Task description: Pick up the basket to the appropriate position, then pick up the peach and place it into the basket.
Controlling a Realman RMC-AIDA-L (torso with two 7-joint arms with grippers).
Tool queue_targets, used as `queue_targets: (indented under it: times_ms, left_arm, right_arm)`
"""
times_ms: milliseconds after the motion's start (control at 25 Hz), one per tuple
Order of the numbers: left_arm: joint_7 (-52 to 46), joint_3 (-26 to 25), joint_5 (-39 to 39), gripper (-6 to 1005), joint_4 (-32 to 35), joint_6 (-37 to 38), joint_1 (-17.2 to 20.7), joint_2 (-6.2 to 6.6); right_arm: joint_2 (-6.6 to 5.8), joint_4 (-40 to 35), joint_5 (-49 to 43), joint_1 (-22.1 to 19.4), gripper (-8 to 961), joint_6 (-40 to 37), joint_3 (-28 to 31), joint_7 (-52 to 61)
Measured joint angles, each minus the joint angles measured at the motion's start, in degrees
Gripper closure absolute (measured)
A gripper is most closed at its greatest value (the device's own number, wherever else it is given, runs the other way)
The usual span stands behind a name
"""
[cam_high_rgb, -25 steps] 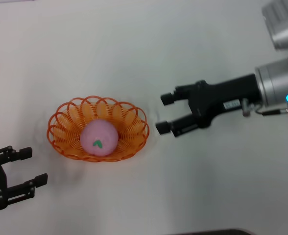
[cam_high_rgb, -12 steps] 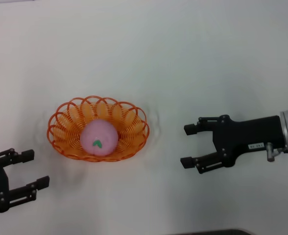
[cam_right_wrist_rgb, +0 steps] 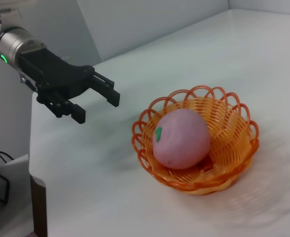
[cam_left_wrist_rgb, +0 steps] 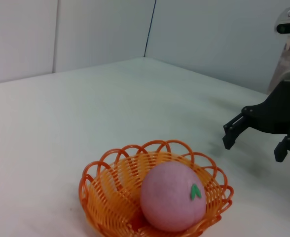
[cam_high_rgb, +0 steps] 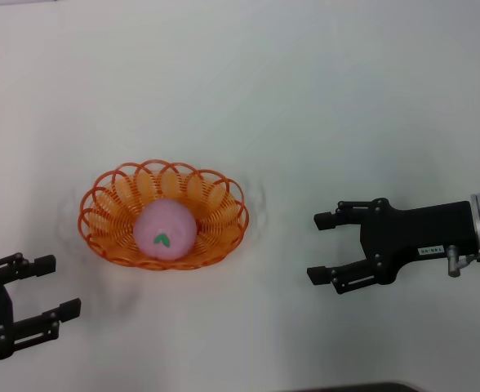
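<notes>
A: Head view, contents?
B: Peach (cam_high_rgb: pixel 166 231) lies in basket (cam_high_rgb: pixel 164 214) on white table (cam_high_rgb: pixel 305 98). Right gripper (cam_high_rgb: pixel 319 247) well apart on its right, jaws wide, empty. Left gripper (cam_high_rgb: pixel 51 286) near, toward the robot, agape, empty.

A: Left wrist view?
B: Basket (cam_left_wrist_rgb: pixel 110 197) close; right gripper (cam_left_wrist_rgb: pixel 253 140) beyond it.

A: Right wrist view?
B: Peach (cam_right_wrist_rgb: pixel 181 139) in basket (cam_right_wrist_rgb: pixel 234 143); left gripper (cam_right_wrist_rgb: pixel 93 101) beyond, spread.

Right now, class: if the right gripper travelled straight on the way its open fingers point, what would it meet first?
Probably the basket, at the rim nearest the right gripper, with the peach just behind it. Height is unclear, so it might pass over the rim.
</notes>
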Motion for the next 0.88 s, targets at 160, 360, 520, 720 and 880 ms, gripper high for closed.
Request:
queue_targets:
  times_ms: [160, 360, 520, 720, 880]
  left_arm:
    - [0.0, 0.1, 0.0, 275, 0.0, 0.0, 0.0, 0.00]
    - [0.0, 0.0, 0.1, 275, 0.0, 0.0, 0.1, -0.05]
    - [0.0, 0.2, 0.1, 274, 0.0, 0.0, 0.1, -0.07]
    - [0.0, -0.1, 0.1, 275, -0.5, 0.0, 0.0, -0.01]
    - [0.0, -0.1, 0.1, 276, -0.7, 0.0, 0.0, 0.06]
  right_arm:
    - [0.04, 0.0, 0.0, 0.0, 4, 0.1, 0.0, 0.0]
    - [0.08, 0.1, 0.0, 0.0, 4, -0.4, 0.4, 0.0]
    - [0.27, 0.1, 0.1, 0.0, 4, -0.4, 1.8, -0.1]
    - [0.45, 0.1, 0.2, 0.2, 4, -0.6, 2.2, -0.1]
    - [0.65, 0.1, 0.3, 0.3, 4, -0.7, 2.9, -0.1]
